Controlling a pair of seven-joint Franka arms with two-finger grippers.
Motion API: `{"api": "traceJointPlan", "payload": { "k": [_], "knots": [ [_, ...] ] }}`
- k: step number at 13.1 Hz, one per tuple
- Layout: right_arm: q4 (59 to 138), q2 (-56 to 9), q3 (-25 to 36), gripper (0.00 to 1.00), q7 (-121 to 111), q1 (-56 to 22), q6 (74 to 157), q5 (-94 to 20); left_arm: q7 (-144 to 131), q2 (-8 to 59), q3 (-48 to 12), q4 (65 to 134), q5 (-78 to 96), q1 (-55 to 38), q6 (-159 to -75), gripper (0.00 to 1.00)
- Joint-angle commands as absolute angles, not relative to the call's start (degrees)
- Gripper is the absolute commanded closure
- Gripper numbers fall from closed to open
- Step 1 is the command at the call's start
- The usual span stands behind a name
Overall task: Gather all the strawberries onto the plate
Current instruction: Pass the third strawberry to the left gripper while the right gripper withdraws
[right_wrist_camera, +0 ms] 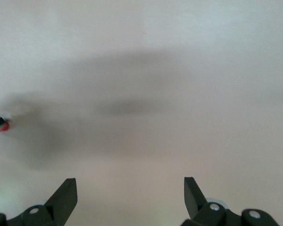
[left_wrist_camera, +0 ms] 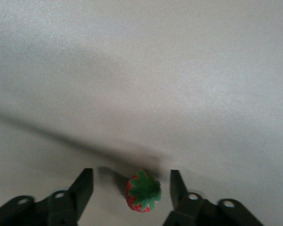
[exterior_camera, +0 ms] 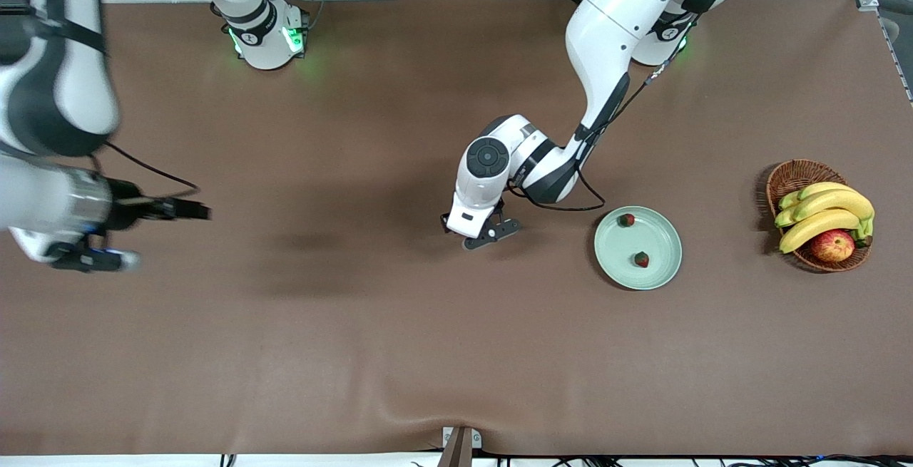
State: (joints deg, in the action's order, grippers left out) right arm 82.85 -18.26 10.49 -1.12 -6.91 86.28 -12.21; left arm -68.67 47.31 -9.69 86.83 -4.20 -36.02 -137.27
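Observation:
A small red strawberry (left_wrist_camera: 142, 192) with a green cap lies on the brown table between the fingers of my left gripper (left_wrist_camera: 130, 173). The jaws stand apart with a gap on each side of the berry. From the front, the left gripper (exterior_camera: 485, 234) is low over the table beside the plate, toward the right arm's end, and it hides that berry. The pale green plate (exterior_camera: 656, 235) holds two strawberries (exterior_camera: 626, 219) (exterior_camera: 641, 259). My right gripper (right_wrist_camera: 129, 186) is open and empty, and the right gripper (exterior_camera: 100, 260) hangs over the right arm's end of the table.
A wicker basket (exterior_camera: 792, 176) with bananas (exterior_camera: 824, 214) and an apple (exterior_camera: 832, 245) stands at the left arm's end of the table, past the plate. A black cable (exterior_camera: 570, 204) loops from the left arm's wrist.

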Motion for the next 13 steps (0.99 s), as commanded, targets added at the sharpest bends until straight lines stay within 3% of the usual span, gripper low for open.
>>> {"api": "traceJointPlan", "payload": {
  "k": [1,8,11,13],
  "knots": [
    [83.8,-14.3,9.5,0.0,-4.4,-5.2,84.2,-4.3,-69.3,49.9,-9.6,84.6,-5.2,-36.3,-138.7,0.32],
    [83.8,-9.9,9.2,0.0,-6.6,-1.2,84.3,1.5,-69.8,49.7,-10.0,84.5,-5.0,-36.5,-138.7,0.36],
    [84.3,-9.0,7.2,0.0,-6.1,-0.2,87.0,1.3,-69.5,49.7,-10.0,84.5,-5.2,-36.7,-138.7,0.5],
    [84.3,-9.0,4.8,0.0,-5.9,1.5,88.7,1.1,-69.3,49.7,-10.0,84.6,-5.5,-36.7,-138.7,0.72]
  ]
}}
